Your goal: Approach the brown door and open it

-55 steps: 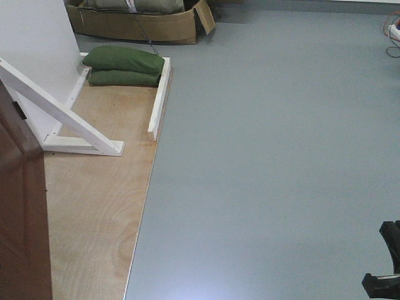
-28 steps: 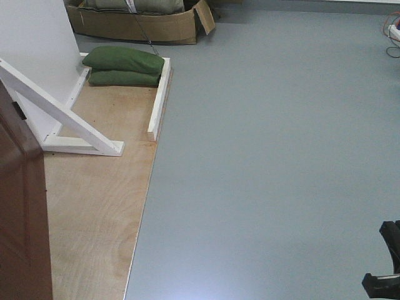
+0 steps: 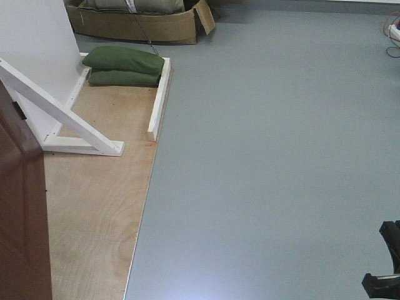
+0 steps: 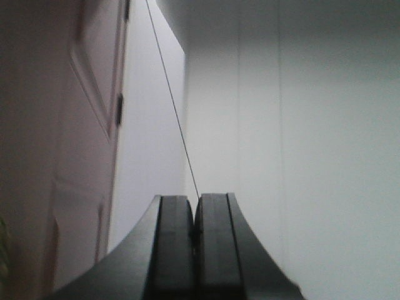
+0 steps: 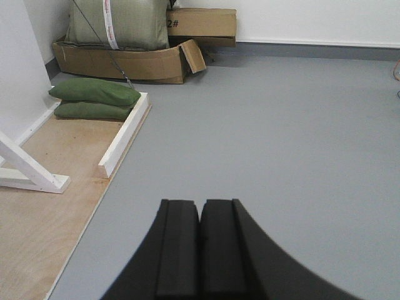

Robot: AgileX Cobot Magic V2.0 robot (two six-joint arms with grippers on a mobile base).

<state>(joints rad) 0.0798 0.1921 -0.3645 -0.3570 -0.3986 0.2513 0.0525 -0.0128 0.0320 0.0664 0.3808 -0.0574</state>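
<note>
The brown door (image 3: 22, 219) fills the lower left edge of the front view as a glossy reddish-brown slab standing over the plywood. Its handle is out of view. In the left wrist view the door (image 4: 56, 156) rises on the left with recessed panels and a dark hinge, beside a white wall. My left gripper (image 4: 197, 200) points upward, shut with nothing between its pads, apart from the door. My right gripper (image 5: 200, 203) is shut and empty above the grey floor. A black part of the right arm (image 3: 387, 262) shows at the lower right.
A white braced frame (image 3: 62, 119) stands on a plywood base (image 3: 94, 200). Two green sandbags (image 3: 125, 62) lie at its far end. A cardboard box (image 3: 137, 25) sits behind them. Grey floor (image 3: 269, 156) stretches to the right, with cables (image 3: 392, 31) at the far right.
</note>
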